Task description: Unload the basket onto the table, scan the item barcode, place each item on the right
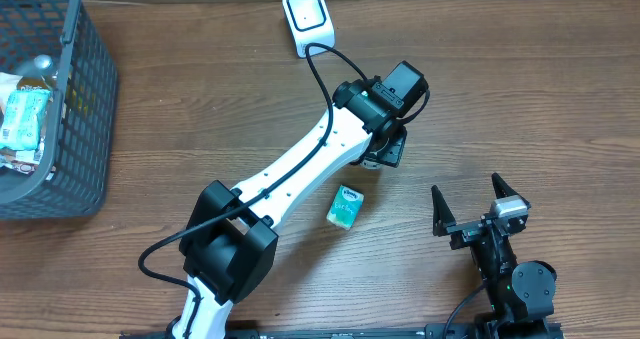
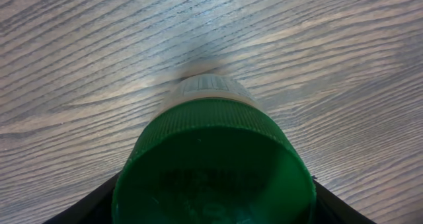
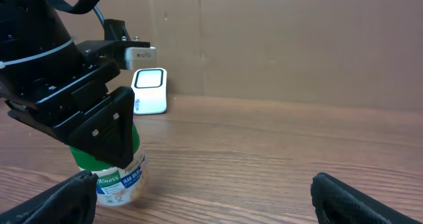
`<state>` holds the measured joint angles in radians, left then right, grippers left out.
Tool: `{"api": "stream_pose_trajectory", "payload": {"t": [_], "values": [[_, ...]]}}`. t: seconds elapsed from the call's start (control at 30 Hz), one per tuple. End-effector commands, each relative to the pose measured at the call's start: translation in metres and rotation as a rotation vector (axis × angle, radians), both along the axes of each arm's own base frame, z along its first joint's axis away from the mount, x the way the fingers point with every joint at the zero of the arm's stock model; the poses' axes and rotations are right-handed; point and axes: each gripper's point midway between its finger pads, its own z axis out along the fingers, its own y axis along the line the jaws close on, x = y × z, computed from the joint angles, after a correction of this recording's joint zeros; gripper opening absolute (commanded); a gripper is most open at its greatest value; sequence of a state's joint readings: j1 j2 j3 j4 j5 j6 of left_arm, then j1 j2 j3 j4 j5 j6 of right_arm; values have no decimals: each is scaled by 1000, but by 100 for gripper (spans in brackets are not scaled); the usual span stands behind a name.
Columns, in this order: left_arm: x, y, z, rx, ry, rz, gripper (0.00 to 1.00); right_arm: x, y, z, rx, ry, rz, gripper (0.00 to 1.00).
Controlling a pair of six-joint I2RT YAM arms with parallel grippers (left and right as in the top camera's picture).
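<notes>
Jar (image 3: pixel 122 181), Knorr label, green lid (image 2: pixel 211 164): upright near the middle of the worktop (image 1: pixel 520 89), somewhat toward its far edge. Whether its base rests on the surface or hangs just clear cannot be told.

Left tool (image 3: pixel 109 145): closed part-way around the lid, gripping the jar from above. Right tool (image 1: pixel 467 187): spread wide, holding nothing, near the worktop's near edge on the right, well apart from the jar.

Scanner (image 1: pixel 305 14): white, at the far edge.

Hazards noted:
- The grip is on the lid alone. Tilting the jar toward the scanner could let the body swing or the ribbed lid slip between the jaws.
- The barcode's position is unconfirmed. The left wrist view shows striped print on the body below the lid, too blurred to identify. If the code faces away from the scanner window, no read will result.
- The arm's own cable lies close to the left wrist, so a reach toward the far edge could snag it on the scanner.
</notes>
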<state>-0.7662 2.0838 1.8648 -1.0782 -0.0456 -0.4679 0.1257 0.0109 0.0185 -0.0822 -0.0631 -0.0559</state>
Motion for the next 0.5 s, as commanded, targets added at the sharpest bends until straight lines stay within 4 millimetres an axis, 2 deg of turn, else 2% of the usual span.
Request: {"api": "stream_pose_trajectory", "payload": {"t": [0.0, 0.17, 0.47], "values": [[0, -3, -18, 35, 22, -17, 32, 1, -2, -3, -5, -1, -12, 100], [0, -10, -35, 26, 50, -25, 32, 1, -2, -3, -5, -1, -12, 100], [-1, -23, -39, 29, 15, -104, 32, 1, -2, -3, -5, -1, -12, 100]]}}
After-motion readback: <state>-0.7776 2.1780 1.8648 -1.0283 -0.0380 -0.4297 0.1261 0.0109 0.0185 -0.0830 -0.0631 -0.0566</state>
